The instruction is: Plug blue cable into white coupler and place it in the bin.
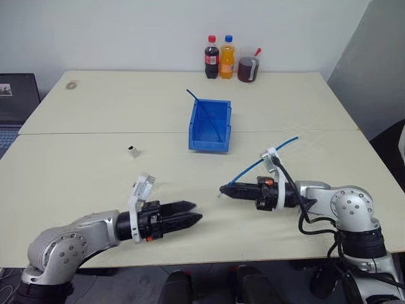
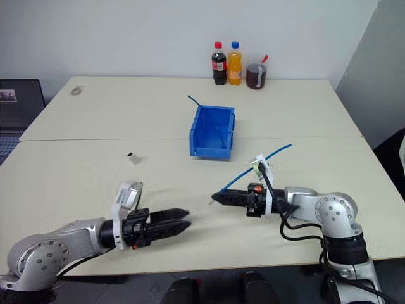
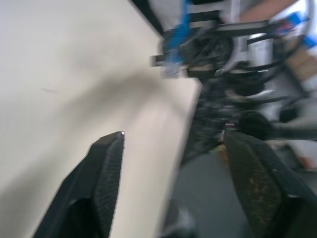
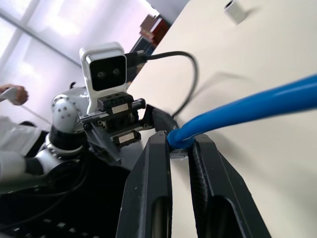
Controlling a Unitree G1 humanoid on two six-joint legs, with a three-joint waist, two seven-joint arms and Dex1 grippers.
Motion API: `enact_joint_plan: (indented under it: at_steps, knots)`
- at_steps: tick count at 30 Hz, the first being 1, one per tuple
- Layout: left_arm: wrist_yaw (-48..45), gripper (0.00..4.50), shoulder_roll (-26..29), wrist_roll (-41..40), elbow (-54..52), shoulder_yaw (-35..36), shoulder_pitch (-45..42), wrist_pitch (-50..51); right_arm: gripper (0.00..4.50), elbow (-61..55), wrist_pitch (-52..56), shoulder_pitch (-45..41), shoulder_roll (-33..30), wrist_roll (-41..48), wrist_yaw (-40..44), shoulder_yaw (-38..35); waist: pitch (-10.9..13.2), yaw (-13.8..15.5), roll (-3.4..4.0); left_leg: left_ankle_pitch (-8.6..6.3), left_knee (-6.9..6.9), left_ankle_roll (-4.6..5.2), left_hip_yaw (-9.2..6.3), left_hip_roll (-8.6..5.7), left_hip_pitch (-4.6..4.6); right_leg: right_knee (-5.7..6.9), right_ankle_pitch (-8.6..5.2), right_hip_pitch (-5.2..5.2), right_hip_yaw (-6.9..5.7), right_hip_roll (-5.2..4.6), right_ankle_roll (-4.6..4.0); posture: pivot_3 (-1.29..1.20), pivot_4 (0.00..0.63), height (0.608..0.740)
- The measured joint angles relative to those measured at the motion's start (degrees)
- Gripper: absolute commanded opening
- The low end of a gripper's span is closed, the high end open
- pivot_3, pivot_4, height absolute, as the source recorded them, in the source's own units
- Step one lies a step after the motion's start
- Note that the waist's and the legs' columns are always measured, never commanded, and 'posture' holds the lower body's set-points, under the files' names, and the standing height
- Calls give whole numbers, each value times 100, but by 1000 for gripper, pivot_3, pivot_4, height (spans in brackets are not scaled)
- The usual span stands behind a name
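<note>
The blue cable (image 1: 266,159) runs from the table's right side down to my right gripper (image 1: 223,189), which is shut on its plug end and points left, well above the table. In the right wrist view the cable (image 4: 257,104) enters between the closed fingers (image 4: 156,163). My left gripper (image 1: 197,211) hovers near the front edge, pointing right toward the right gripper, a short gap between them. Its fingers (image 3: 106,163) stand apart with nothing between them. The white coupler (image 1: 133,151) sits alone on the table, left of the bin (image 1: 209,140) and beyond the left gripper.
A darker, straight blue cable (image 1: 205,109) leans in the bin and sticks out over its back rim. Two bottles (image 1: 219,57) and a jug of dark liquid (image 1: 248,68) stand at the far edge. A laptop (image 1: 16,101) sits far left. A person's hand (image 4: 14,92) shows behind the robot.
</note>
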Motion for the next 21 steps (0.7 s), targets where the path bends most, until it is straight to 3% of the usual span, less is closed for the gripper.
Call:
enact_joint_plan:
  at_steps: [5,9,12,16,21]
  knots:
    - [1795,4441,-641,1930,637,-148,-537,-969,194,9,-205,38,-65,-253,153,16,-1,21,-2,0,3,-1,0,-1,-16,-16,5,0,2,-2,8,0,150,740]
    - [3696,4441,-1730,2989,670,-143,-894,-974,194,63,-338,51,-59,-476,259,53,-4,25,-7,0,9,-1,4,-9,-31,-19,10,-4,2,-17,19,0,150,740]
    - [4743,4441,-2535,3459,674,-202,-1293,-941,194,193,-410,-42,40,-639,357,122,-5,28,-9,0,15,-1,-2,-13,-36,-17,18,-4,-1,-19,31,0,150,740]
    - [5887,4441,-3367,3776,938,221,-1799,-915,194,333,-477,-164,41,-785,485,212,-6,25,-11,0,22,-1,-2,-17,-34,-14,24,-3,-1,-18,40,0,150,740]
    - [7015,4441,-3844,4247,1660,681,-2181,-947,194,452,-515,-277,23,-965,607,227,-6,10,-11,0,20,-1,-3,-15,-33,-14,25,-3,-2,-13,42,0,150,740]
